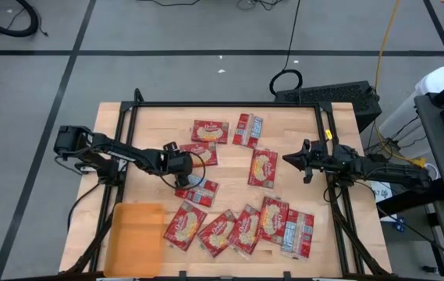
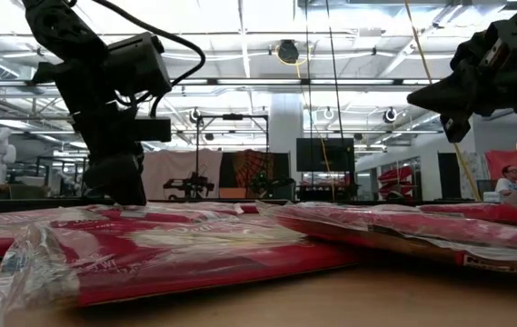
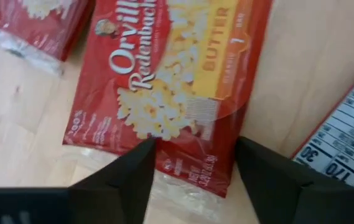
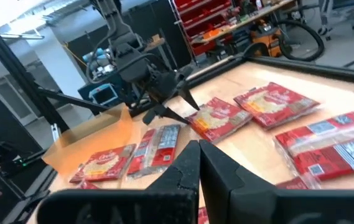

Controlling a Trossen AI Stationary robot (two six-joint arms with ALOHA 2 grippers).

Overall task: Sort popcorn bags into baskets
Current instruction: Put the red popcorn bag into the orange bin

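Several red popcorn bags lie flat on the wooden table. My left gripper [image 1: 181,173] [image 3: 195,149] is down at table level, open, pointing toward the table's right. Its fingers stand over the left end of one face-up bag [image 1: 204,154] [image 3: 177,81] with a cream-yellow picture. A bag lying back-side up [image 1: 200,191] [image 3: 351,137] is just on its near side. The orange tray [image 1: 136,238] [image 4: 96,134] sits at the near left corner. My right gripper [image 1: 290,160] [image 4: 198,155] [image 2: 449,100] hangs shut in the air at the table's right, holding nothing. My left gripper has its open fingers [image 3: 133,174] over the bag's left end [image 3: 195,168], slanting down from the table's left. The bag lies flat on the table. I cannot tell whether the fingertips touch it.
More bags crowd the near middle [image 1: 241,226] and the far middle [image 1: 249,129], with one near the centre [image 1: 263,168]. A black frame [image 1: 222,104] runs round the table's edges. Bare wood [image 1: 151,125] shows at the far left.
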